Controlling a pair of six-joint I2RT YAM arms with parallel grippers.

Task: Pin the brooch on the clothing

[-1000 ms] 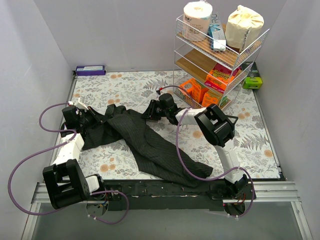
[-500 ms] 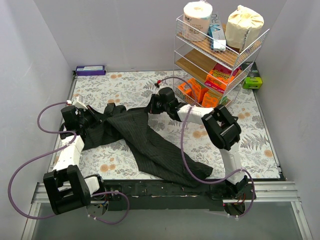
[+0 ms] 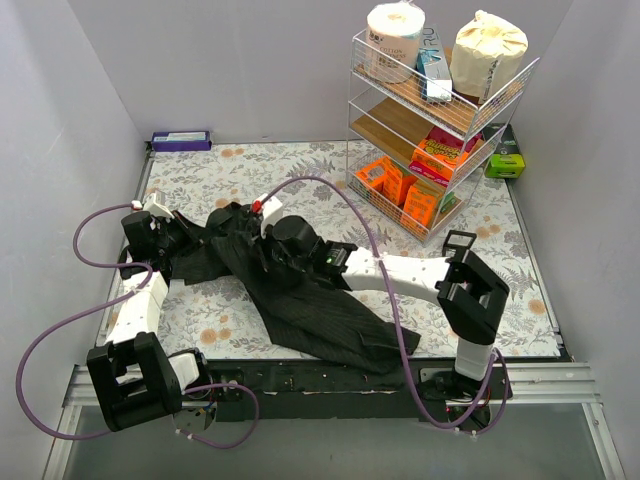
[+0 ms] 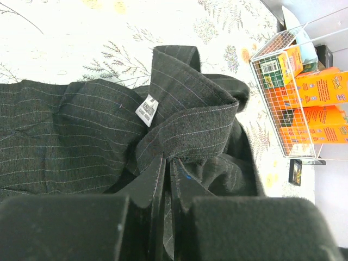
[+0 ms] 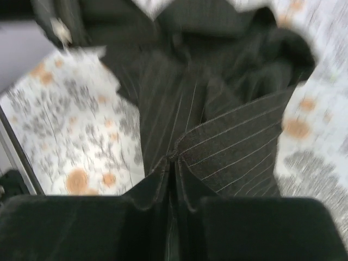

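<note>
The right arm has swung left, away from the wire rack point(image 3: 440, 110) at the upper right of the top view, and now reaches across the black pinstriped shirt point(image 3: 310, 300). The shirt lies bunched at centre left of the floral worktop point(image 3: 300, 175), one end trailing toward the bottom edge. In the blurred right wrist view, the right gripper point(image 5: 173, 161) is pinched together on a fold of the shirt. The left gripper point(image 4: 166, 162) is clamped on the collar point(image 4: 190, 122), beside a white tag point(image 4: 145, 110).
</note>
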